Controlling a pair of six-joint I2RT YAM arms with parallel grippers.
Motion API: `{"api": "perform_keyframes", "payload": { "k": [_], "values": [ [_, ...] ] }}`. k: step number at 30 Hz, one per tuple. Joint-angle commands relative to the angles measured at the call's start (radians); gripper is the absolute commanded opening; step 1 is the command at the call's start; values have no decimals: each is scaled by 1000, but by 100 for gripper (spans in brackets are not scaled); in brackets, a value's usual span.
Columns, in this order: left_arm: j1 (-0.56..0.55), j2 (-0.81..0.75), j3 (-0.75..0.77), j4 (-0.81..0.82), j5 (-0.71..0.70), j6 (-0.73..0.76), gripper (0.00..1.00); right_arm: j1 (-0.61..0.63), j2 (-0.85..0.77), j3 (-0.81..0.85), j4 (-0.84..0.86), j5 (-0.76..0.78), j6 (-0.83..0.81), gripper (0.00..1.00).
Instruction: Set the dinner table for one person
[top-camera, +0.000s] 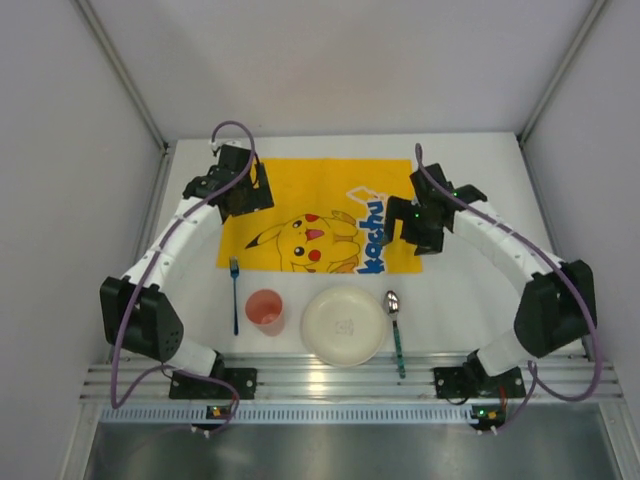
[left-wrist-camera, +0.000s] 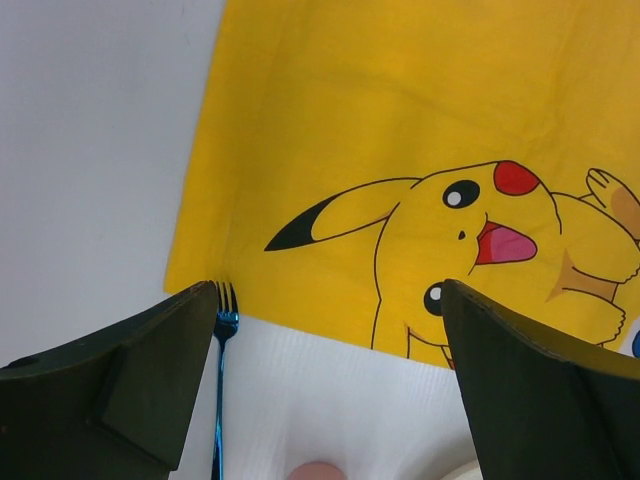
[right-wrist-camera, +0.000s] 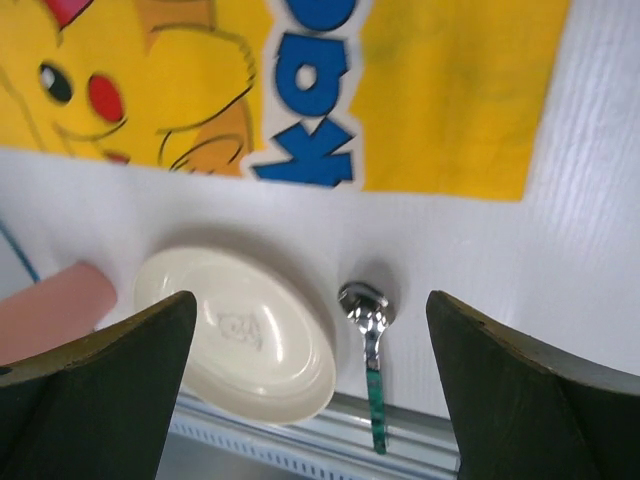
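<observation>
The worktop (top-camera: 470, 160), seemingly stiff, smooth and fixed, fills the scene under a limp mat (top-camera: 300, 190), likely best pinched at an edge; left gripper (left-wrist-camera: 330, 295) and right gripper (right-wrist-camera: 312, 300) hang open.

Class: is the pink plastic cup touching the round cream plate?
Apart. The top view shows white tabletop between the pink plastic cup and the round cream plate.

I'm over the dinner table (right-wrist-camera: 600, 150) now: matt white, finely ribbed like plastic board. Placemat (left-wrist-camera: 400, 100): matt yellow, soft-looking. Plate (right-wrist-camera: 250, 340): smooth cream, slightly glossy. Spoon (right-wrist-camera: 363, 305) bowl is mirror-bright metal, and the fork (left-wrist-camera: 220, 340) has a metallic blue sheen. Rail (top-camera: 330, 380): dull aluminium.
</observation>
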Motion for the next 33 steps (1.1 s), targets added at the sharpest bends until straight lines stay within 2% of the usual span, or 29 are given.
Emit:
{"api": "perform_keyframes", "payload": {
  "k": [1,4,8,15,19,33],
  "values": [
    [0,-11,-2,-63,-14,-49,99,116,-148,-33,-129,5,-50,98],
    [-1,-20,-11,-78,-14,-47,99,225,-214,-131,-169,-34,-39,98],
    [-1,-37,-39,-64,18,-66,99,335,-283,-277,-94,-103,33,97],
    [-23,-11,-62,-50,123,-110,99,363,-292,-435,1,-68,82,86],
    [-41,-14,-70,-46,118,-109,99,380,-248,-447,59,-62,91,82],
    [-49,-80,-131,-58,88,-104,99,443,-105,-375,110,-52,80,72]
  ]
}}
